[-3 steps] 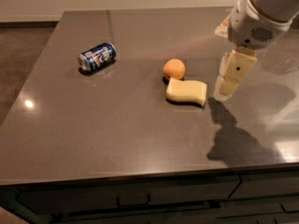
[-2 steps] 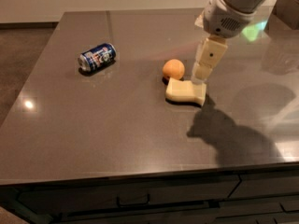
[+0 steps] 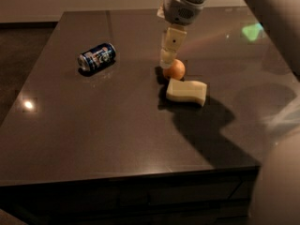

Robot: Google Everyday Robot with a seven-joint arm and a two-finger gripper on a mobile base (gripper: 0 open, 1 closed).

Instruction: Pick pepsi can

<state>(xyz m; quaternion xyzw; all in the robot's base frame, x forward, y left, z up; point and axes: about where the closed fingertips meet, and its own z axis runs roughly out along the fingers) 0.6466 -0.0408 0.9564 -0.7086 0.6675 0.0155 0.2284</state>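
Note:
The pepsi can [image 3: 97, 56], dark blue with white and red marks and silver ends, lies on its side on the dark table [image 3: 93, 125] at the left. My gripper [image 3: 169, 55] hangs from the arm at the top centre, just above and left of the orange fruit [image 3: 175, 70]. It is well to the right of the can and holds nothing that I can see.
A pale yellow sponge-like block [image 3: 186, 91] lies just in front of the orange. The table's front edge [image 3: 131, 175] runs across the lower part of the view. The arm's body [image 3: 276, 13] fills the upper right, and a blurred part [image 3: 279, 182] the lower right.
The gripper has moved left across the table, from right of the sponge block to above the orange, closer to the can. The can, orange and block have not moved.

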